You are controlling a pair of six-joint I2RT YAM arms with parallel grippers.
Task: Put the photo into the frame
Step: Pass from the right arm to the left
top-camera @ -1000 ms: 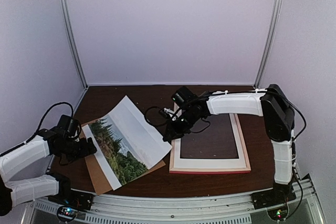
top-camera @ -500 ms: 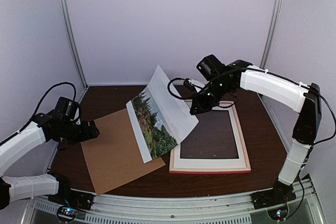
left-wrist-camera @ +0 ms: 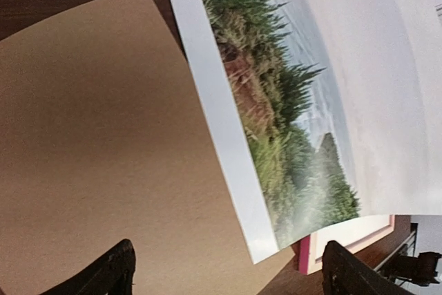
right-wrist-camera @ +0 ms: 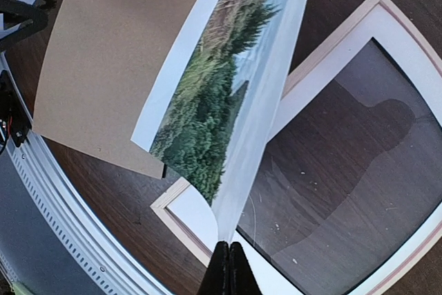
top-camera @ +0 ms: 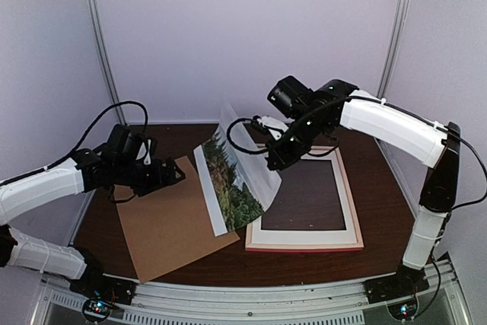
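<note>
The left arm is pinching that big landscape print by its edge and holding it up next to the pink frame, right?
Not the left. The right gripper is shut on the large paper landscape print, holding it up next to the pink rectangular picture frame; the right wrist view shows it. The left gripper is open, empty.

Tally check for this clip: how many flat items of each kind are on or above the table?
Photo: 1
Frame: 1
White mat: 1
Brown backing board: 1
Total: 4
</note>
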